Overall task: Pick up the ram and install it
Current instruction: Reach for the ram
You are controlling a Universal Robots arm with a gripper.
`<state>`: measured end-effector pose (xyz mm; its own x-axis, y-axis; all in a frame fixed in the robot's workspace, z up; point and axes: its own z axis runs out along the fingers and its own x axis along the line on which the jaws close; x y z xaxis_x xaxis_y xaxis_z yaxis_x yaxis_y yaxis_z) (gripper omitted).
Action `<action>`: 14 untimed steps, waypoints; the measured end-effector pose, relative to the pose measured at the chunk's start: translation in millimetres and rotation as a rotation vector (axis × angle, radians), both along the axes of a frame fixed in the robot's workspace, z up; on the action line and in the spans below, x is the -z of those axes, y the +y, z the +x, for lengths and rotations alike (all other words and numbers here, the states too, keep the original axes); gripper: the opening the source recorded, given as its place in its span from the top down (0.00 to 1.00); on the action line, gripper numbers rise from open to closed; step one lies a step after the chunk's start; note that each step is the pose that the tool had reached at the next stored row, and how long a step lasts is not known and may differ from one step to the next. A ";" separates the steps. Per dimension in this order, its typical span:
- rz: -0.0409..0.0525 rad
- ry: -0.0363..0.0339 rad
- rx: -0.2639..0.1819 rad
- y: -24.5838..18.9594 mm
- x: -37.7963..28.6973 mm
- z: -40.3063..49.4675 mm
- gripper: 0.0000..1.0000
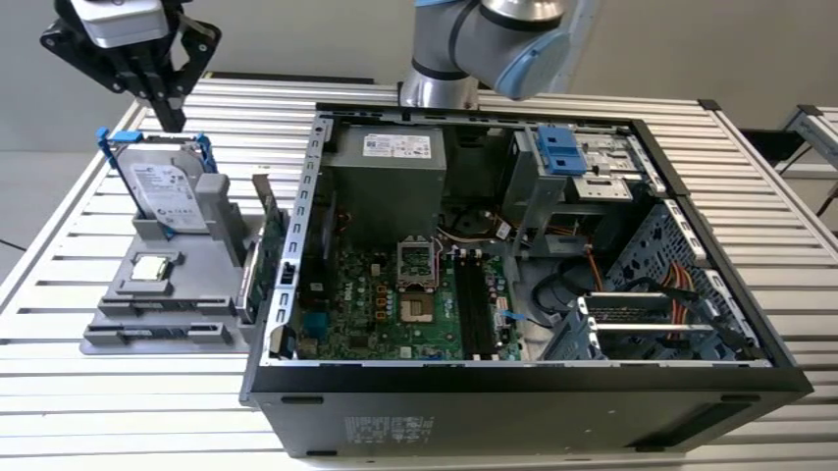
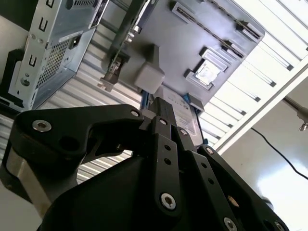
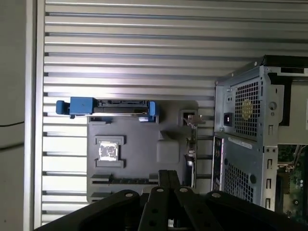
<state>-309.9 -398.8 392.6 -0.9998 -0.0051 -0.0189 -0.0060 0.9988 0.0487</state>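
Hovering above the white-labelled hard drive point(image 1: 168, 196), the tool point(image 1: 172, 118) is clenched, grasping nothing.

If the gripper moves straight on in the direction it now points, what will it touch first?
Probably the grey parts holder, near the standing hard drive: in the first wrist view the gripper points down onto it, with nothing between. Depth is unclear, so the drive itself is possible.
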 end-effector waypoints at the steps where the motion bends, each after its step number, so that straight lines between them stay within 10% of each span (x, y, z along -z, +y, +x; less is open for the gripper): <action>1: 0.0001 0.0000 0.002 0.0 0.0 -1.7 1.00; 14: 0.0000 0.0000 0.045 0.0 0.0 -24.7 1.00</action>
